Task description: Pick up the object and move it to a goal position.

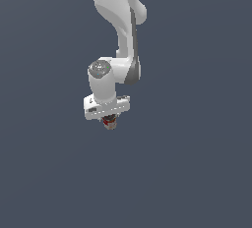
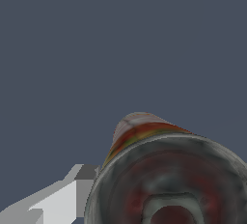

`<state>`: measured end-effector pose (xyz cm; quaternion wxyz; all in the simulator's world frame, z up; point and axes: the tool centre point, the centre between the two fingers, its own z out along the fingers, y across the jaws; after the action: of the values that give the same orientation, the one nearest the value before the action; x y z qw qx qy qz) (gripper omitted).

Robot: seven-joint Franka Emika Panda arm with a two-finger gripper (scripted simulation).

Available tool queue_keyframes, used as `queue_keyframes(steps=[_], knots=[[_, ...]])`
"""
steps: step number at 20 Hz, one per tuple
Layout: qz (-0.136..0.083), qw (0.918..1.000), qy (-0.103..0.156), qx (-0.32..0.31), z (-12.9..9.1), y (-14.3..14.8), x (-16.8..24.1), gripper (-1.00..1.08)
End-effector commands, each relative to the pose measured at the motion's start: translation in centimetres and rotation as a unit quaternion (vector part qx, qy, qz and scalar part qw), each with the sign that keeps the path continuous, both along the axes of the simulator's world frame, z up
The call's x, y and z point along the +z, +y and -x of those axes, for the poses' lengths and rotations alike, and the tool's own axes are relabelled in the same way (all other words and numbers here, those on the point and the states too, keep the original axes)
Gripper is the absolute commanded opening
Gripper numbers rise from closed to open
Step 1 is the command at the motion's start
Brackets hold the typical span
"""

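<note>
The object (image 1: 110, 123) is a tiny can with a red and whitish label, showing just below the white hand of my arm in the exterior view. My gripper (image 1: 109, 121) is shut on it, and the hand hides most of the fingers. In the wrist view the object (image 2: 164, 175) fills the near part of the picture, its dark metallic top facing the camera and its red and tan label running away behind. One grey-tipped white finger (image 2: 72, 189) presses against the can's side; the other finger is out of that picture.
A plain dark grey-blue surface (image 1: 197, 173) fills the background all around. The white arm (image 1: 120, 20) reaches down from the top of the exterior view. No other objects show.
</note>
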<state>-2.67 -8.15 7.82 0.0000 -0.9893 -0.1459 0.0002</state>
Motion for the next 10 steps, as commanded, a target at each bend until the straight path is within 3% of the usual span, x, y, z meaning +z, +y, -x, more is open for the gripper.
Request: queue_keyframes(steps=[1,10], knots=[[0.000,1.0000,0.000,0.000,-0.04,0.03,-0.08,-1.00],[0.000,1.0000,0.000,0.000,0.01,-0.03,0.01,-1.00]])
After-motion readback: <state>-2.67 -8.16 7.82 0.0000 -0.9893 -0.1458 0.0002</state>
